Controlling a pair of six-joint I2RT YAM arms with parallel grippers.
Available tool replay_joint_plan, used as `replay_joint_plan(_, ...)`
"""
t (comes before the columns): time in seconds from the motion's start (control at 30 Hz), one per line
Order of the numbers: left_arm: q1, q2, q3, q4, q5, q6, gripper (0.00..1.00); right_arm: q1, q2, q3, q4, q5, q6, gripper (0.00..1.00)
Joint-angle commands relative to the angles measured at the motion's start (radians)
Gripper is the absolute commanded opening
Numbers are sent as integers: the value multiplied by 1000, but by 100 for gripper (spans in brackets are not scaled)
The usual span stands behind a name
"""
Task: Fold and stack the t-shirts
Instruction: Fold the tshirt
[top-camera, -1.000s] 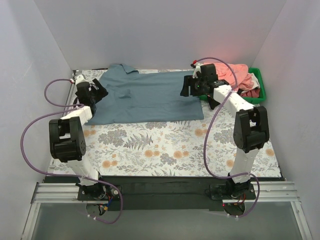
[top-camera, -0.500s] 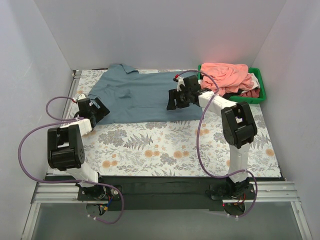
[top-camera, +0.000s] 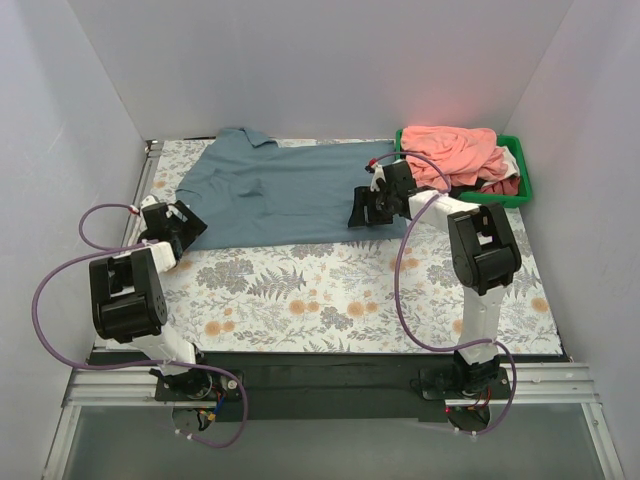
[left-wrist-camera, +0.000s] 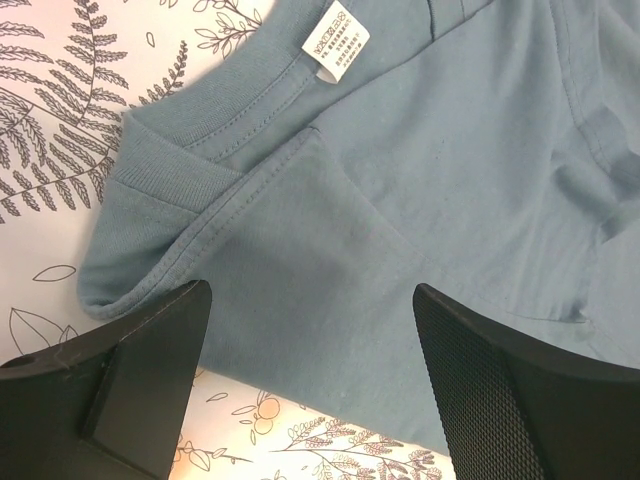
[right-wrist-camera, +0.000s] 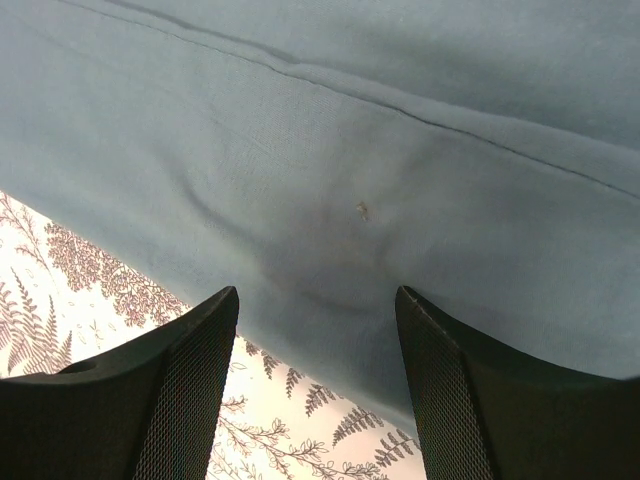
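A large grey-blue t-shirt (top-camera: 285, 195) lies spread flat across the back of the table. My left gripper (top-camera: 186, 224) hovers open over the shirt's near left corner. In the left wrist view the cloth (left-wrist-camera: 420, 180), with its white label (left-wrist-camera: 335, 40), passes between the wide-apart fingers (left-wrist-camera: 150, 370), which hold nothing. My right gripper (top-camera: 364, 211) is open above the near right hem. There the cloth edge (right-wrist-camera: 350, 160) runs between its fingers (right-wrist-camera: 190, 390), also holding nothing. Salmon-pink t-shirts (top-camera: 455, 150) are heaped in the bin.
A green bin (top-camera: 524, 180) at the back right also holds white and dark red pieces. The grey floral table cover (top-camera: 320, 300) shows in front of the shirt. White walls close in on the left, back and right.
The right gripper has swung from beside the bin down to the shirt's near right hem. The left gripper has drawn back toward the near left, to the shirt's corner. Both stayed open.
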Motion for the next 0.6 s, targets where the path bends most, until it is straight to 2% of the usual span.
replay_joint_plan(0.0,0,-41,-17,8,-33,4,81,-21,10,-51,-2,57,-2,71)
replay_joint_plan(0.2,-35,-180,-9,-12,-139,33,79,-24,-17,-101,-5,94,-2,71)
replay_joint_plan(0.3,-107,-221,26,-24,-188,38,79,-24,-40,-112,1,85,-4,71)
replay_joint_plan(0.33,-167,-223,37,-23,-203,38,79,-23,-45,-110,1,76,-4,71)
replay_joint_plan(0.43,-270,-171,95,14,-173,12,79,-24,-77,-104,-1,54,-9,71)
replay_joint_plan(0.57,-327,-32,162,61,-94,-30,79,-24,-134,-110,-1,68,-13,71)
